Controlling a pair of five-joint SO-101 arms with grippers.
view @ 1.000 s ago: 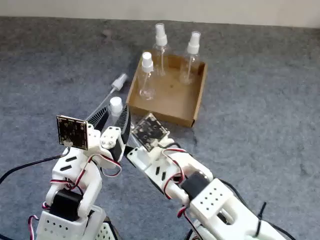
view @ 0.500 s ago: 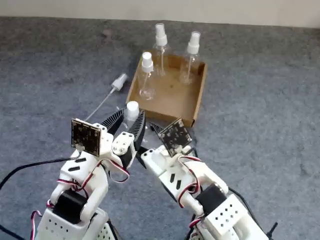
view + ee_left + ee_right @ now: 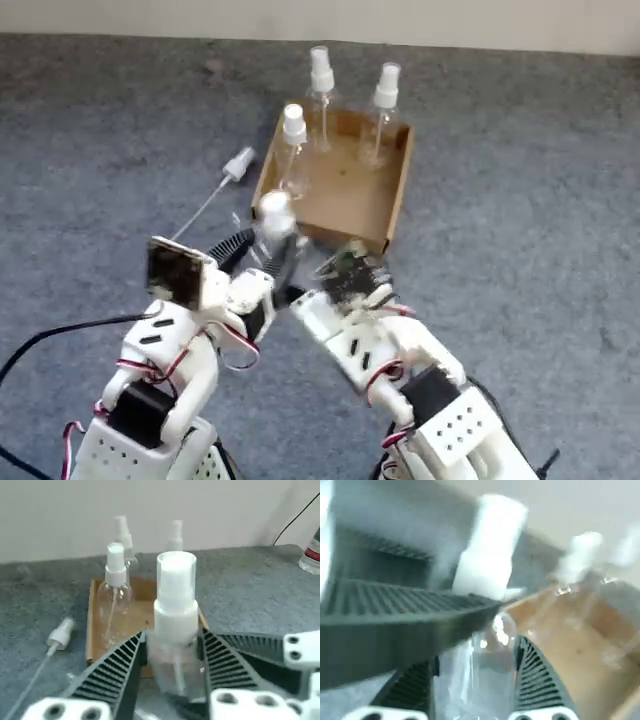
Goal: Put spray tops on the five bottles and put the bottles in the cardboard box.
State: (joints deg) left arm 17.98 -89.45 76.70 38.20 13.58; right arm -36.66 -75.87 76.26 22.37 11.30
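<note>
A capped bottle [image 3: 272, 208] is held upright in the left claw [image 3: 173, 636], just before the near left corner of the box [image 3: 403, 180]. Its lower body is also clamped in the right claw [image 3: 477, 666].

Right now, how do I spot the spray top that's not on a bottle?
Find the cardboard box on the grey carpet. The loose spray top lies just left of it in the high view. Unlike the others, it lies flat, thin tube bare.

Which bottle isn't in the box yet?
The bottle held in the left gripper, just in front of the box. The other three bottles stand inside it.
</note>
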